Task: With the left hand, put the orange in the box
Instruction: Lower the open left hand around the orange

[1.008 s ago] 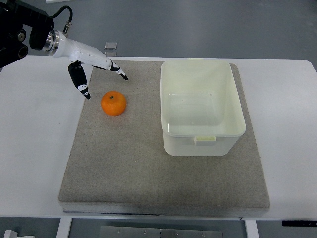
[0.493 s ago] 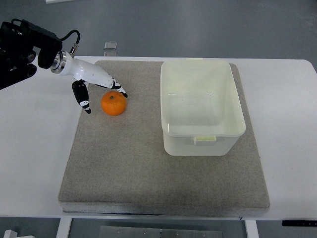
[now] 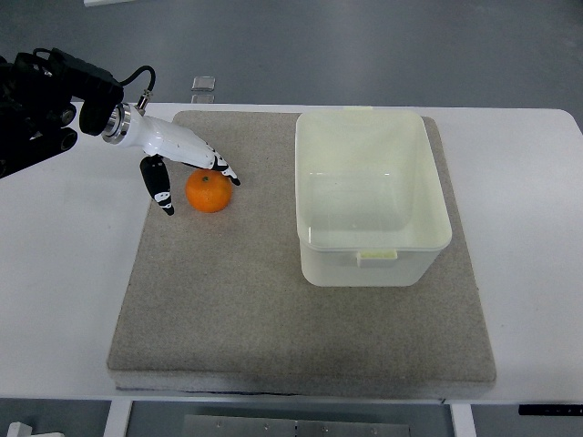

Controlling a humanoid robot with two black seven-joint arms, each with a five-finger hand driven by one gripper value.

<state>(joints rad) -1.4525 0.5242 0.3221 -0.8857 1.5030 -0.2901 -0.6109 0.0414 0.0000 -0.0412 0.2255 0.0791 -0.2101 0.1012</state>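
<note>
The orange [image 3: 209,192] lies on the grey mat [image 3: 237,300], left of the pale plastic box [image 3: 372,209], which is empty. My left hand [image 3: 194,184], white with black fingertips, comes in from the upper left and hovers right at the orange. Its fingers [image 3: 221,169] reach over the fruit's top, and the thumb [image 3: 161,188] hangs down on the fruit's left side. The fingers are spread around the orange and have not closed on it. The right hand is out of sight.
The mat lies on a white table [image 3: 64,300]. A small clear object [image 3: 204,85] sits at the table's far edge, behind the mat. The box stands on the mat's right half, a short way from the orange.
My left hand has come down and toward the orange, from behind and to its left to straddling it. The orange has barely shifted.
</note>
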